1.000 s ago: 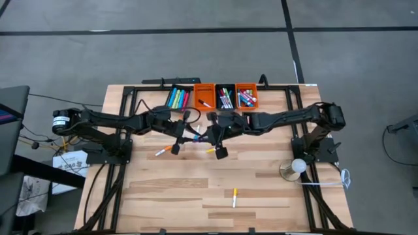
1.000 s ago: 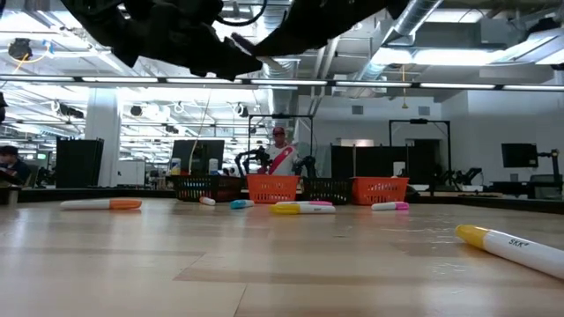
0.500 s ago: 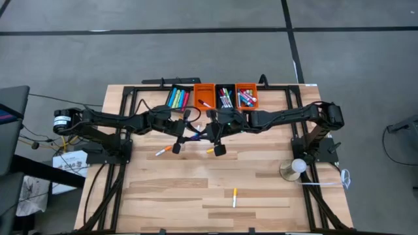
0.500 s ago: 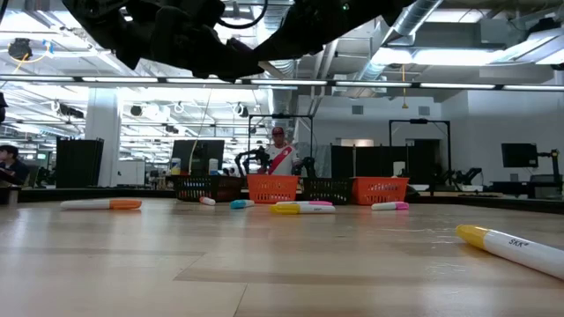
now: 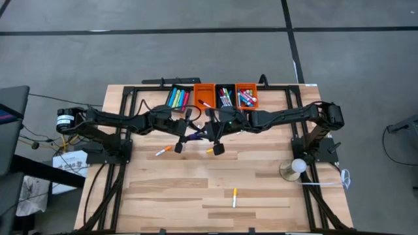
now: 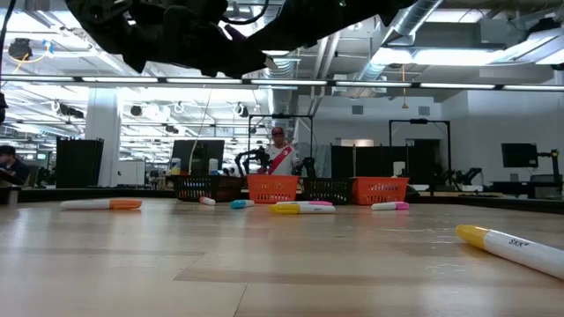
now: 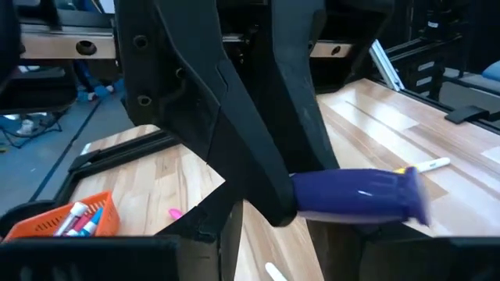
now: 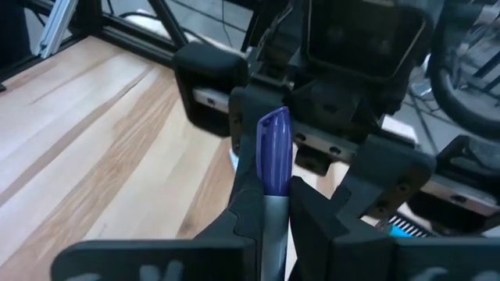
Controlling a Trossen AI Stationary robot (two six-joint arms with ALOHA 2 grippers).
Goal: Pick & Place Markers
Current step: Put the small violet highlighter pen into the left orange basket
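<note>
- purple marker (image 8: 273,152) held mid-air over table centre, just near of the bins (image 5: 225,96)
- right gripper (image 8: 269,199) clamped on it
- left gripper (image 5: 186,135) touching the marker, jaws partly apart, grip unclear
- loose markers (image 6: 302,208) lie on table (image 5: 261,189)

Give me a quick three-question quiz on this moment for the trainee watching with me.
1. True or false: the right hand grips a purple marker.
2. How many bins stand in the row at the table's far edge? A two, B four, C six.
3. Fill in: the lone marker nearest the front edge has a ___ end.
Key: 1 true; 2 B; 3 yellow.
</note>
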